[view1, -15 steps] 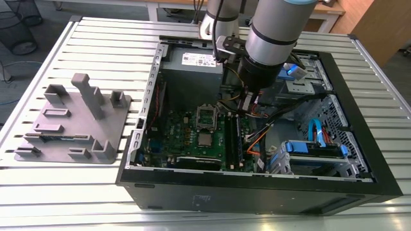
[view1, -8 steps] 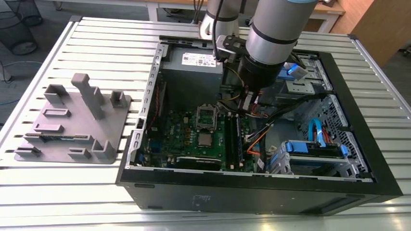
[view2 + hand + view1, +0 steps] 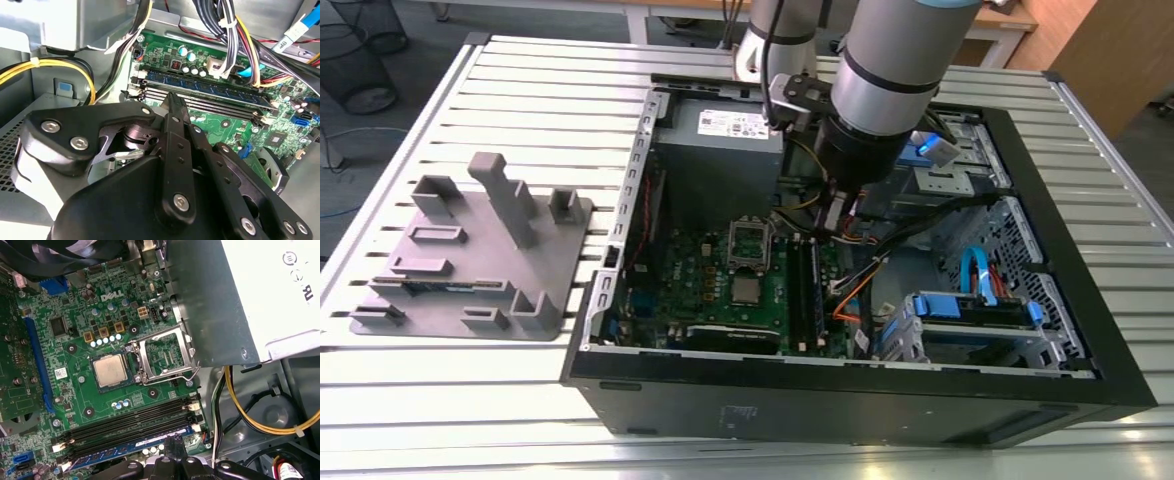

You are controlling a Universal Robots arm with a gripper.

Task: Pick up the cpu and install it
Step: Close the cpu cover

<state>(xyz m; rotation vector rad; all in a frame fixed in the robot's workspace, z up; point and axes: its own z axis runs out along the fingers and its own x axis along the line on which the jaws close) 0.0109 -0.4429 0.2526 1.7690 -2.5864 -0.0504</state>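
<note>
Pincer (image 3: 172, 102): black linkage bulks large in the foreground of the second wrist view. The tips are drawn together with nothing held between them.
Pincer's place: it hangs inside the open computer case (image 3: 854, 405), just above the green circuit board (image 3: 80, 390), close to the long memory slots (image 3: 130, 422). In the first wrist view the tips (image 3: 171, 446) sit just beyond those slots.
Cpu (image 3: 110, 371): lies flat, shiny side up, in the socket of the green circuit board. Nothing is touching it.
Cpu against pincer: the two are apart, with the memory slots between them. In the exterior view the cpu (image 3: 744, 290) lies towards the exterior view's left of the pincer (image 3: 834, 228) and lower in the case.
Metal frame (image 3: 187, 347): the socket's hinged frame stands swung open just beside the cpu, on the side towards the power supply (image 3: 250, 295).
Arm (image 3: 894, 70): reaches down into the case from above, among loose cables.
Grey plastic holder (image 3: 467, 270): stands outside the case on the slatted tabletop (image 3: 454, 375), at the exterior view's left, well apart from the pincer.
</note>
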